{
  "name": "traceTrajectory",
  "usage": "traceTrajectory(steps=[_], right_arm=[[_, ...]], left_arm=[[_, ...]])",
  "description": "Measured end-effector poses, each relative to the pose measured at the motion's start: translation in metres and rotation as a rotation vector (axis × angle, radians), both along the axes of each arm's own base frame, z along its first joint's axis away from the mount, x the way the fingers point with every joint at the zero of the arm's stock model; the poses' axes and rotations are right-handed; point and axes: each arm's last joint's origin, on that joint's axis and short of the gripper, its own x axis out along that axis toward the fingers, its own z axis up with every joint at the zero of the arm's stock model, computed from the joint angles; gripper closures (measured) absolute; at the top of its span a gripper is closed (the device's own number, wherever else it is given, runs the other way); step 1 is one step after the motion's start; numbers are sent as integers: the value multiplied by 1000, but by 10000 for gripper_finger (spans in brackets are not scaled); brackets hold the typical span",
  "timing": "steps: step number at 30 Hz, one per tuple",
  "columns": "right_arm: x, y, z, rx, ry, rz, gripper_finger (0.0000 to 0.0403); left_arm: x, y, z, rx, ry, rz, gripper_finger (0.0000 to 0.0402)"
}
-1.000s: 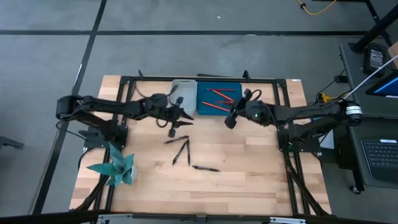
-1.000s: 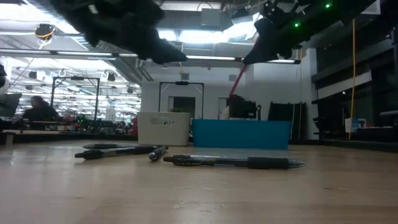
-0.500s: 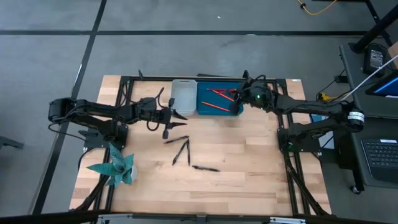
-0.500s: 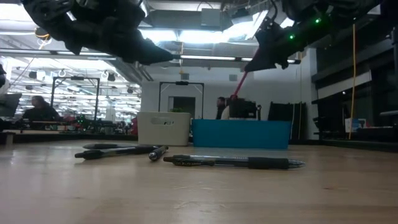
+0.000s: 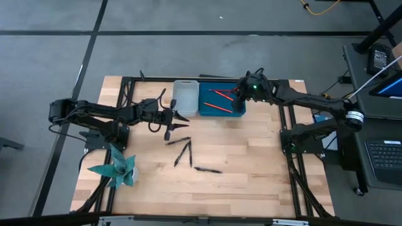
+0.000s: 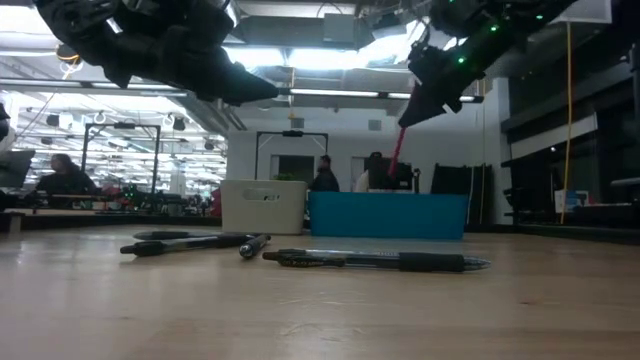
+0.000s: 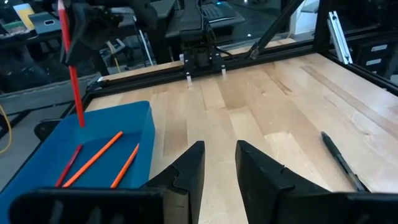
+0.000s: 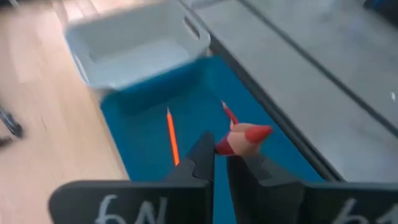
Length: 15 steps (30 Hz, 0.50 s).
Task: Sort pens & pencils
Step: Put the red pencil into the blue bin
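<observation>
My right gripper (image 5: pixel 240 97) hangs over the blue tray (image 5: pixel 221 113), shut on a red pencil (image 6: pixel 397 150) that points down toward it. Three orange-red pencils (image 7: pixel 93 162) lie flat on the tray's floor. Several black pens (image 5: pixel 183 152) lie on the wooden table, near its middle. My left gripper (image 5: pixel 177 119) hovers open above the table between the pens and the white tray (image 5: pixel 185 97), with nothing between its fingers (image 7: pixel 189 168). My right gripper pinches the red pencil near its middle between its two fingers. The fingers slant down from the table's right side and lie across the pencil. The pencil hangs almost upright between them, and its lower end (image 7: pixel 80 121) is clear above the blue tray.
The white tray stands against the blue tray's left side at the table's far edge. A teal potted plant (image 5: pixel 116 168) sits at the near left. One pen (image 5: pixel 207 169) lies alone toward the near edge. Bare wood stretches to the right. People stand in the room behind.
My right gripper has carried the red pencil from beside the blue tray's near edge toward the far edge, and now stands over the tray. The pencil stays hanging from it. My left gripper has drawn back a little toward the table's left, then kept still.
</observation>
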Motion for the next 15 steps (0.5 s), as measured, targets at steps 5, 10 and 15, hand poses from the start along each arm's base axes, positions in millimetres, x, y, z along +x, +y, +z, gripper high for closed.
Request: traceTrajectory(steps=[5, 10, 15], right_arm=[[19, -10, -7, 51, 149, 15, 380], [44, -23, -8, 89, 353, 37, 380], [66, -36, -8, 138, 553, 38, 380]], left_arm=[[0, 0, 0, 0, 1, 0, 317], [0, 0, -1, -3, 13, 0, 317], [-1, 0, -5, -11, 54, 0, 317]])
